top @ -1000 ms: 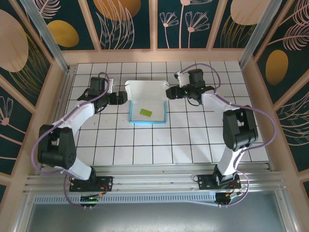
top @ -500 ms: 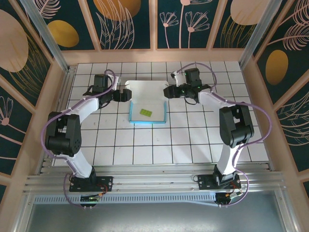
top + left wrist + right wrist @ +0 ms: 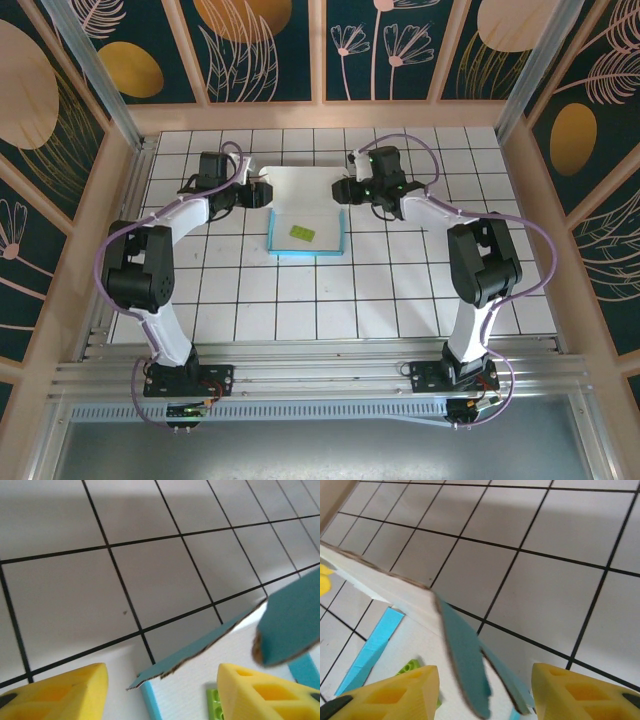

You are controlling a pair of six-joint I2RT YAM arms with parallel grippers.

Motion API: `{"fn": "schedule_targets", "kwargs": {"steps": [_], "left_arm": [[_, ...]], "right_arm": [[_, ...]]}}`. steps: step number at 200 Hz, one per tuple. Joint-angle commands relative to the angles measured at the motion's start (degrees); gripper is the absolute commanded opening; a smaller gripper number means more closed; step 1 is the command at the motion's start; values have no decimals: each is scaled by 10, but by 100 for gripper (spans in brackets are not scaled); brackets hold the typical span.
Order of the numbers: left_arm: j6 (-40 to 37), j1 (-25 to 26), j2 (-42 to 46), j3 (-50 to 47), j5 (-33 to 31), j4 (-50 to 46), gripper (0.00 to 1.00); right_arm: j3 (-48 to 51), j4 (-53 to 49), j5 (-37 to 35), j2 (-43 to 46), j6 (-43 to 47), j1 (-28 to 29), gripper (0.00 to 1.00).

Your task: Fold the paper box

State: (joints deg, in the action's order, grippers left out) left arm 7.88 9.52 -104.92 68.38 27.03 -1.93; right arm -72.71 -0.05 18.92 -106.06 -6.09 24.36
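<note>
Left wrist — left end effector (image 3: 162, 675) spread | right end effector (image 3: 485, 672) spread | both straddle paper box (image 3: 305, 187) flaps

A white tiled bench (image 3: 300, 300) with thin black grid lines forms the floor of a boxed enclosure. Light wood strips (image 3: 320, 115) border it and frame the walls. The back wall (image 3: 270, 50) and both side walls (image 3: 40, 150) are dark teal panels printed with gold ovals and pale line-drawn leaves and flowers. Slanted aluminium posts (image 3: 100, 70) stand at the far corners. Aluminium rails (image 3: 320, 375) run along the near edge, with a grey metal sheet (image 3: 320, 450) below. Light is even, and shadows are soft.
</note>
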Motion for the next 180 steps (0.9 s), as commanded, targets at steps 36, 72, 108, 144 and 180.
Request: {"fn": "schedule_targets", "kwargs": {"steps": [36, 72, 108, 144, 180], "left_arm": [[16, -2, -12, 4, 58, 26, 47], [34, -1, -6, -7, 69, 37, 37], [54, 0, 10, -26, 69, 44, 37], [80, 8, 12, -42, 62, 44, 40], [115, 14, 14, -59, 67, 50, 42]], "right_arm": [[46, 54, -42, 29, -70, 16, 49], [45, 63, -56, 29, -87, 31, 44], [51, 75, -62, 27, -96, 39, 43], [59, 82, -67, 27, -95, 44, 43], [74, 92, -70, 26, -97, 49, 43]]}}
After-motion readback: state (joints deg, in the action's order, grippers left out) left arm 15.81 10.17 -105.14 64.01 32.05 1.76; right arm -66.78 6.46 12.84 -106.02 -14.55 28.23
